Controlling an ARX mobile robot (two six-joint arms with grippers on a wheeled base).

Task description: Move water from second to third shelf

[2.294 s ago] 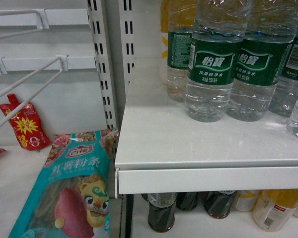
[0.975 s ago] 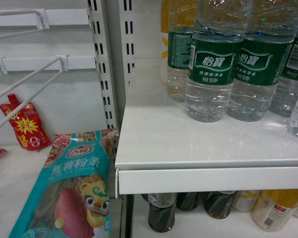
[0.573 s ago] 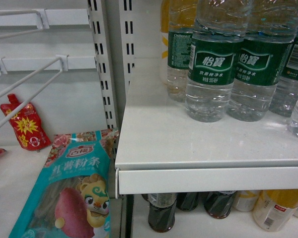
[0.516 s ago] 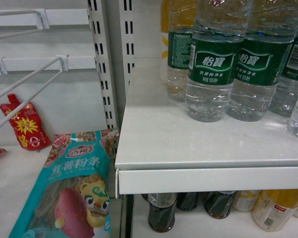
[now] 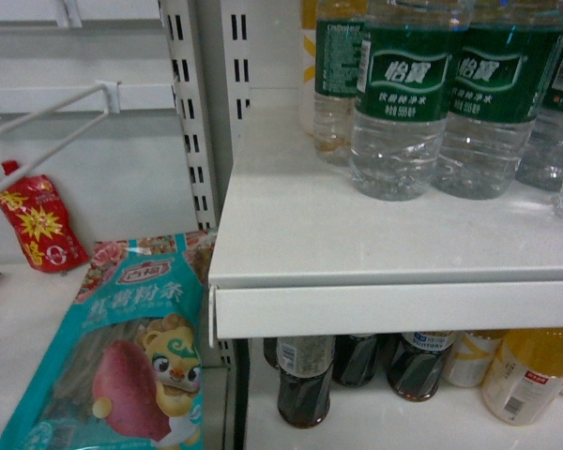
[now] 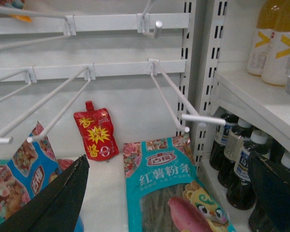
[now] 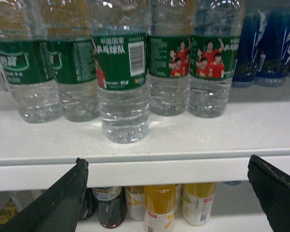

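Right end effector is wide open, low in the frame, nothing in it, facing the water standing front-centre on the white shelf. Left end effector is open too. Full bottle: probably heavy, slick and squishy, so I'd grab the ribbed body under the label.

You're losing the water bottles above their labels at the head view's top edge. Both wrist views are showing only dark fingertips at the bottom corners; oolong tea bottles are sitting half hidden under the shelf.
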